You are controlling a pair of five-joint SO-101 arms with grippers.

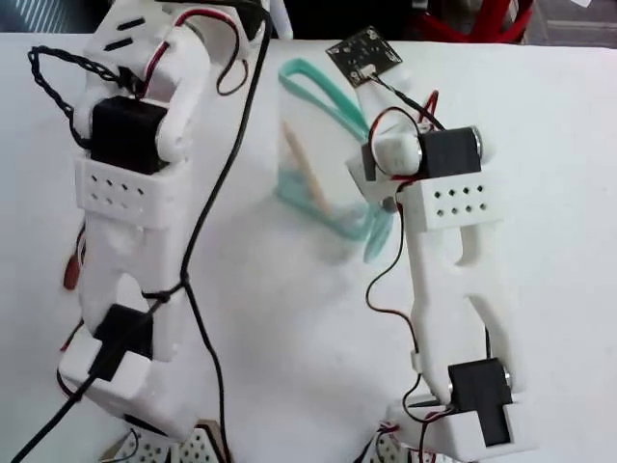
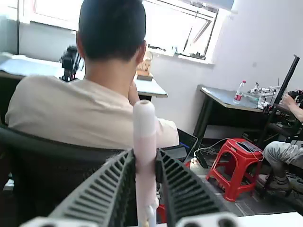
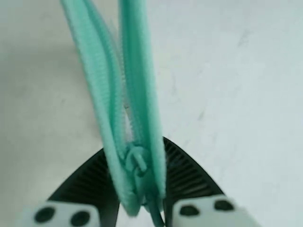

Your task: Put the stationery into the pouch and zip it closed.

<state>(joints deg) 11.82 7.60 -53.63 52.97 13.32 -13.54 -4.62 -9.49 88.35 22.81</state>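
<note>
Gripping the teal zipper end of the pouch (image 1: 318, 164), the right end effector (image 3: 136, 153) is closed almost fully on the fabric. The pouch sits on the tabletop (image 1: 540, 145) between the two arms, toward the far side, with a tan stick (image 1: 307, 174) inside. The left end effector (image 2: 145, 161) pinches a white pen (image 2: 143, 132), its jaws tight on the pen's sides.

The pouch (image 1: 313, 135) hides its near end under the right arm (image 1: 448, 207) — the white pen (image 2: 143, 127) is cut off at its lower end within the left claw (image 2: 144, 156).
</note>
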